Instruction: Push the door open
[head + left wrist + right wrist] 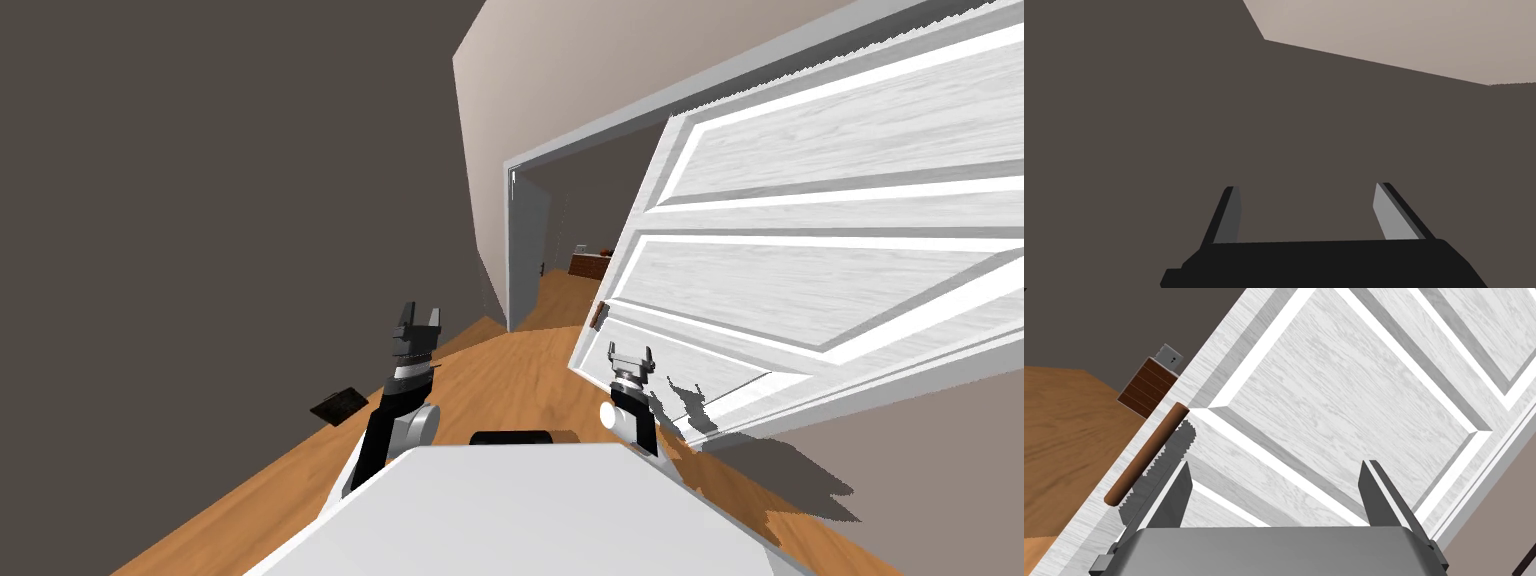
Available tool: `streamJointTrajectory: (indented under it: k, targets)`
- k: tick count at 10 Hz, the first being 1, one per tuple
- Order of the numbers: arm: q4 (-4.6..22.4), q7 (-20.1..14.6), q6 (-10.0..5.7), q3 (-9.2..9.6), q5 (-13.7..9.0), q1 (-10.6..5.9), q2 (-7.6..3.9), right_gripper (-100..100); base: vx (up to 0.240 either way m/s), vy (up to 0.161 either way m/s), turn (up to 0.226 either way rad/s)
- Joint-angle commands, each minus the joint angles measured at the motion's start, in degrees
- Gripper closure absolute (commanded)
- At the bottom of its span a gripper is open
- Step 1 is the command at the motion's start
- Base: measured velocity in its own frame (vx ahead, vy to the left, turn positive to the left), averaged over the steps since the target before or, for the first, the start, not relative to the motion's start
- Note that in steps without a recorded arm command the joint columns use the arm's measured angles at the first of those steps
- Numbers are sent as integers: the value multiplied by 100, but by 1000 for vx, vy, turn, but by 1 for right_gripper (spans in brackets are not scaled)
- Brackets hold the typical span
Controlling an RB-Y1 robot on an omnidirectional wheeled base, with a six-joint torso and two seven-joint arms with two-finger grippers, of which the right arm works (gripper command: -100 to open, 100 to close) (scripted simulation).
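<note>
**Asker:** Where is the door from your working fingers?

**Me:** The white panelled door (pixel 1334 398) is straight ahead of my right fingers (pixel 1376 495), its face spanning the whole gap between them. It stands partly swung from its frame. The brown bar handle (pixel 1146 455) lies just outside one blade, along the door's free edge.

**Asker:** How are those fingers set?

**Me:** Spread wide, pinching nothing. I judge that suits a grasp: I need a grip on the bar, not a flat press against the panel.

**Asker:** Are they touching it?

**Me:** Close, with their shadow falling on the door, but I cannot tell whether the tips make contact.

**Asker:** Why aim for the handle?

**Me:** That edge is farthest from the hinges, so a push there should turn the door most easily. If the tips slid off past the edge, they would reach only the wooden floor (pixel 1064 423).

**Asker:** And the other arm?

**Me:** My left fingers (pixel 1391 215) are spread too, holding nothing, raised towards a dark wall (pixel 1149 125), well apart from the door.
</note>
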Motion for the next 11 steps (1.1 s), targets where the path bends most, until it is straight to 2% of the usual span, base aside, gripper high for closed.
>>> streamJointTrajectory:
  k: [1, 11]
  targets:
    - [286, -225, -83, -87, -131, -107, -14, -100, 30, -68, 223]
    - [2134, -1542, -457, -671, -975, -820, -91, -100, 48, -101, 198]
